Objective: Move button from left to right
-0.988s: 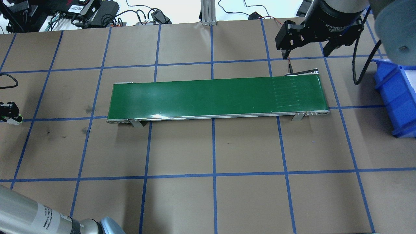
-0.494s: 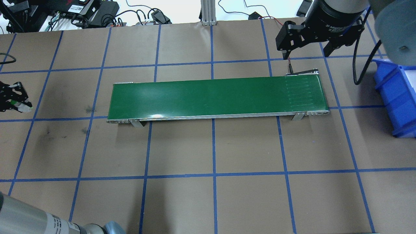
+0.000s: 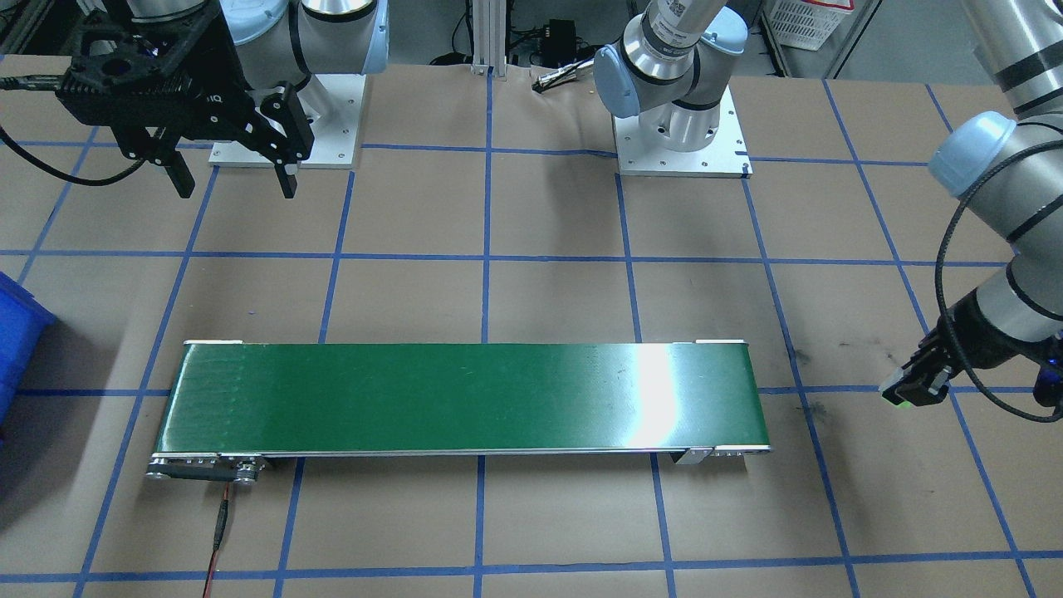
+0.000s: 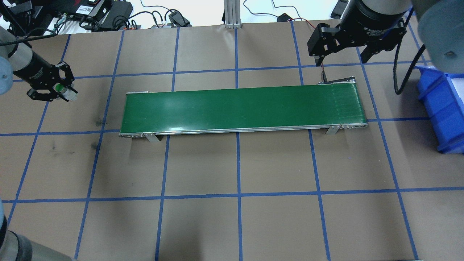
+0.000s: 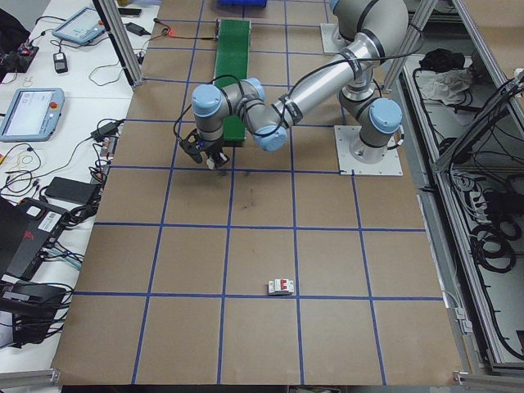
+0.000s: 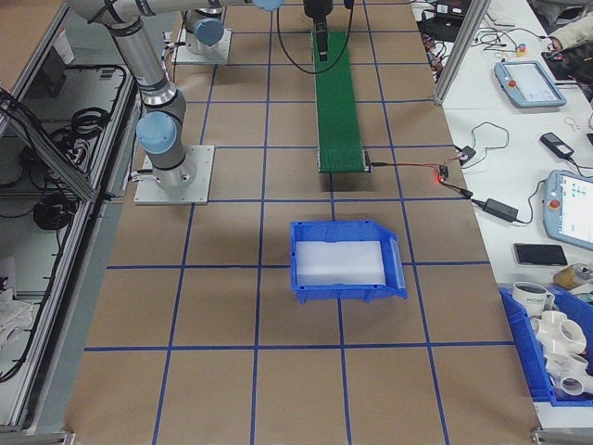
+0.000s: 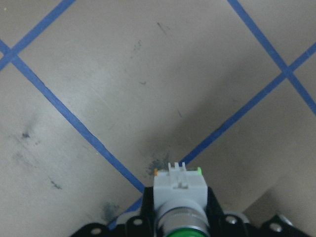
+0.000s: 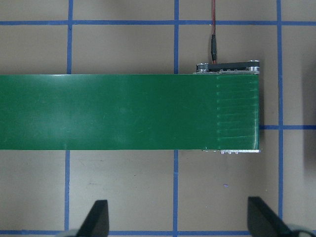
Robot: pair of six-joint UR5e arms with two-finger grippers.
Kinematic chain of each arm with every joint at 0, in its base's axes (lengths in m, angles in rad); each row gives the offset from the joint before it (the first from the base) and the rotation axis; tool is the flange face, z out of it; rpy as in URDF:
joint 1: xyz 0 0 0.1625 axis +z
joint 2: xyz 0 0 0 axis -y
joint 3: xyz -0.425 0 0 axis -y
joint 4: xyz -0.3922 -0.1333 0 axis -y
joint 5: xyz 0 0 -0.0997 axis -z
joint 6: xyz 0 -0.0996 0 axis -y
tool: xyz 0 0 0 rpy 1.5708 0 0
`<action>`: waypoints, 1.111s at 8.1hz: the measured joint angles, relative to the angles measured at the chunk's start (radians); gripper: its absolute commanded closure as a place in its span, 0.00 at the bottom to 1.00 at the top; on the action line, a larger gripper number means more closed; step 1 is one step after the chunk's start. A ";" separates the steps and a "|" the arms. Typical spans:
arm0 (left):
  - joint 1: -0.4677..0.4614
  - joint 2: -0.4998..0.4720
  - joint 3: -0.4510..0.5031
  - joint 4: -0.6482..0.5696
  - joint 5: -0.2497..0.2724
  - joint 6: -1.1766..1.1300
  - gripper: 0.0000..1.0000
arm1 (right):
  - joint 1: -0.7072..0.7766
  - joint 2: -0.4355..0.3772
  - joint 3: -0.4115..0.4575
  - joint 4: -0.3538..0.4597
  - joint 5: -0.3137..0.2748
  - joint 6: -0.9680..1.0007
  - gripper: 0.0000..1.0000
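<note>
Left end effector (image 4: 54, 88) grips the button (image 4: 58, 87), short of the belt (image 4: 239, 108); right end effector (image 4: 342, 54) waits open, empty

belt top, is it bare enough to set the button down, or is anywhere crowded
The green belt is bare end to end. The left gripper, shut on the button, hangs off its left end. Only the right end is tight, with the open right gripper above and the blue bin beyond.

button (image 7: 178, 197): green cap, white-grey body | belt (image 4: 239, 108): green | bin (image 6: 345, 260): blue
</note>
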 measured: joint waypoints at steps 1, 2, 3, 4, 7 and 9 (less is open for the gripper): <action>-0.057 0.007 -0.001 -0.001 0.000 -0.141 1.00 | 0.000 0.000 0.000 -0.002 0.000 0.000 0.00; -0.119 0.008 -0.001 -0.001 0.002 -0.260 1.00 | 0.000 0.000 0.000 -0.001 0.000 0.000 0.00; -0.176 0.008 -0.003 0.000 0.003 -0.361 1.00 | 0.000 0.000 0.000 -0.002 0.000 0.000 0.00; -0.220 0.007 -0.009 0.000 0.002 -0.456 1.00 | -0.001 0.000 0.000 -0.002 0.000 0.000 0.00; -0.307 0.000 -0.072 0.021 -0.003 -0.626 1.00 | -0.001 0.000 0.000 -0.002 0.000 0.000 0.00; -0.324 -0.015 -0.091 0.031 -0.006 -0.651 1.00 | -0.001 0.000 0.000 -0.002 0.000 0.001 0.00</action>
